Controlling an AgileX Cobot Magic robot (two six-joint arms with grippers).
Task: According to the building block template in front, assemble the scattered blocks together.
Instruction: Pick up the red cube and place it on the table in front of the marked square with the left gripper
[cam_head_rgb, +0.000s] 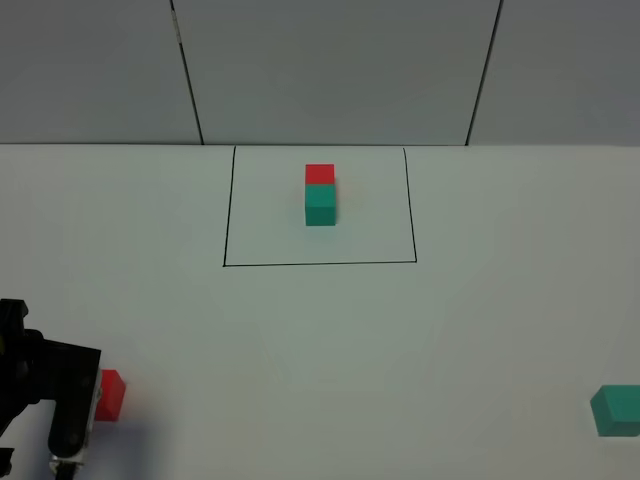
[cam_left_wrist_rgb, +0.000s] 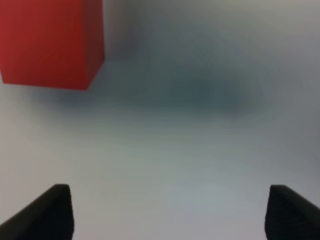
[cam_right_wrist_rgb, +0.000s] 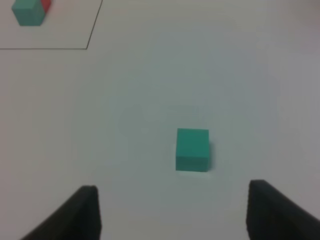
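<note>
The building block template (cam_head_rgb: 320, 195) is a red cube behind a teal cube inside a black-lined rectangle at the table's far middle. It also shows in the right wrist view as the template (cam_right_wrist_rgb: 30, 11). A loose red cube (cam_head_rgb: 112, 392) lies near the front left, partly hidden by my left arm (cam_head_rgb: 55, 390). In the left wrist view the red cube (cam_left_wrist_rgb: 50, 42) sits ahead and off to one side of my open left gripper (cam_left_wrist_rgb: 167, 215), apart from both fingers. A loose teal cube (cam_head_rgb: 616, 410) rests at the front right edge. My right gripper (cam_right_wrist_rgb: 175, 215) is open, with the teal cube (cam_right_wrist_rgb: 192, 150) just ahead of it, untouched.
The white table (cam_head_rgb: 320, 350) runs back to a grey panelled wall (cam_head_rgb: 330, 70). The template's black outline (cam_right_wrist_rgb: 92, 27) shows at a distance in the right wrist view. My right arm is outside the exterior high view.
</note>
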